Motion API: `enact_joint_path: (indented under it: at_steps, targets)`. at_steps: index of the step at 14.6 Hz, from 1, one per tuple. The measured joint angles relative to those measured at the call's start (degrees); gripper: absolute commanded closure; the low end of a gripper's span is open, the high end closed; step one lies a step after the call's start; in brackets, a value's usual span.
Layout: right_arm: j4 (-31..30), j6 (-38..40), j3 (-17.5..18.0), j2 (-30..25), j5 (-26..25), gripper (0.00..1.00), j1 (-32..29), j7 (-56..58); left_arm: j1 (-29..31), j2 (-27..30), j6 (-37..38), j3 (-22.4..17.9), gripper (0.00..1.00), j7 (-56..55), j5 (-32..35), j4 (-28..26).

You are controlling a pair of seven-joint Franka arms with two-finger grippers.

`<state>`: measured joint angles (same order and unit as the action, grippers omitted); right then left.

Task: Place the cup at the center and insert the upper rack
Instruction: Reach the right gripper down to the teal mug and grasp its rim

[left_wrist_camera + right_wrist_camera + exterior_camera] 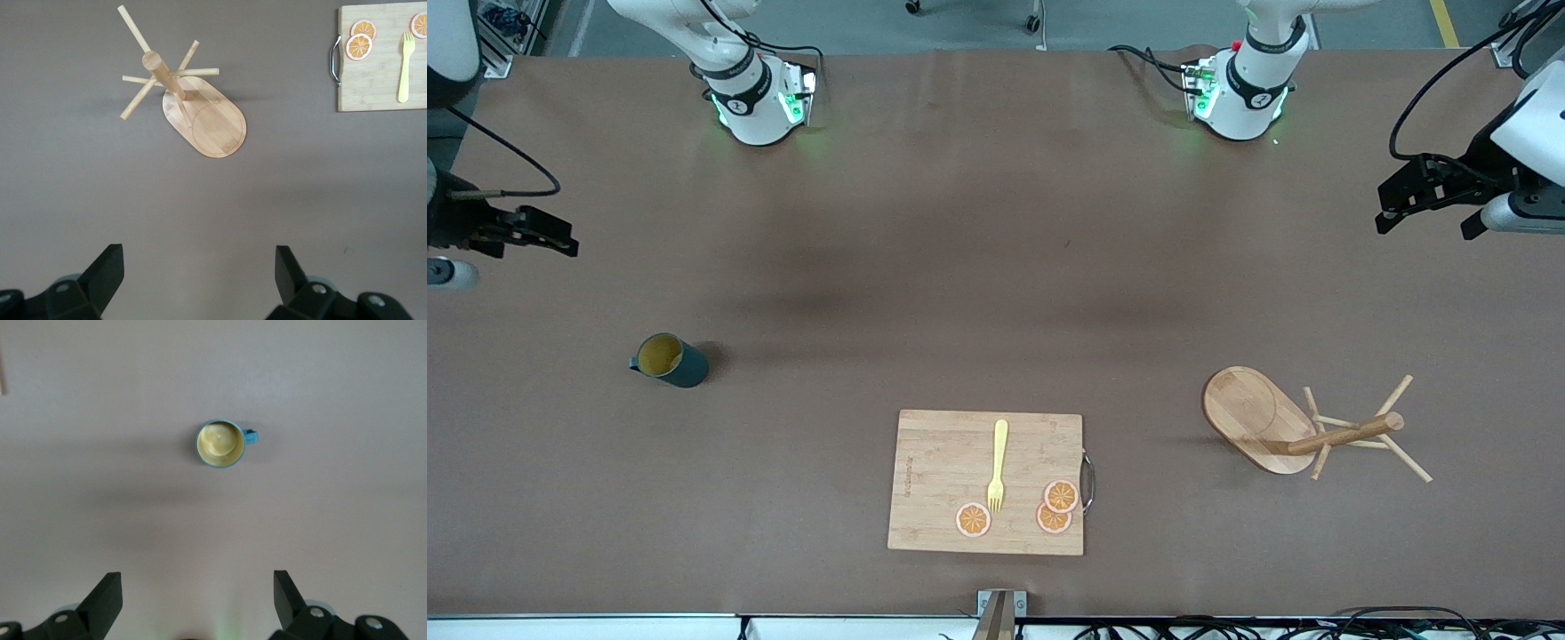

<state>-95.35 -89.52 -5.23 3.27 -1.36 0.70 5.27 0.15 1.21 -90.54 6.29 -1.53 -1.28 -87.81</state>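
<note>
The cup (669, 359) is a dark teal mug with a yellow inside. It stands upright on the table toward the right arm's end, and it also shows from above in the right wrist view (220, 444). The upper rack (1307, 431), a wooden mug tree with an oval base and thin pegs, stands toward the left arm's end. In the left wrist view it is seen from above (180, 93). My left gripper (1427, 218) (200, 267) hangs open and empty over the table at its own end. At the other end my right gripper (543, 240) (198, 587) is likewise open and empty.
A rectangular wooden cutting board (943, 480) with a metal handle lies mid-table, nearer the front camera. On it are a yellow fork (998, 465) and three orange slices (1060, 496). Both arm bases (756, 98) stand along the table's edge farthest from the camera.
</note>
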Motion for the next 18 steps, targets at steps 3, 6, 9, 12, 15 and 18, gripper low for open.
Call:
enact_joint_path:
  at_steps: [3, 6, 9, 12, 15, 18]
  targets:
    - [-0.88, -3.54, -0.06, 6.43, 1.2, 0.0, 0.0, 0.0, -0.01, 0.0, 0.0, 0.0, 0.0, 0.0, 0.0, 0.03]
    - [-1.33, -8.53, -0.05, 13.65, 2.63, 0.0, 0.02, 0.0, -0.01, 0.0, 0.0, 0.0, 0.0, 0.0, 0.0, 0.05]
    - [-1.39, -12.47, -0.49, 19.67, 2.67, 0.0, -0.23, -0.03, -0.05, 0.0, 0.0, 0.01, 0.0, 0.0, 0.0, 0.05]
    - [-2.02, -14.65, -0.71, 22.76, 2.78, 0.0, -0.5, -0.03, -0.05, 0.0, 0.0, 0.01, 0.0, 0.0, 0.0, 0.05]
    - [-5.14, -18.73, -0.55, 22.96, 3.97, 0.0, -0.38, -0.03, -0.05, 0.0, 0.0, 0.01, 0.0, 0.0, 0.0, 0.05]
    - [-8.84, -24.12, -0.5, 22.97, 4.87, 0.0, -0.28, -0.12, -0.05, 0.0, 0.0, 0.01, 0.0, 0.0, 0.0, 0.05]
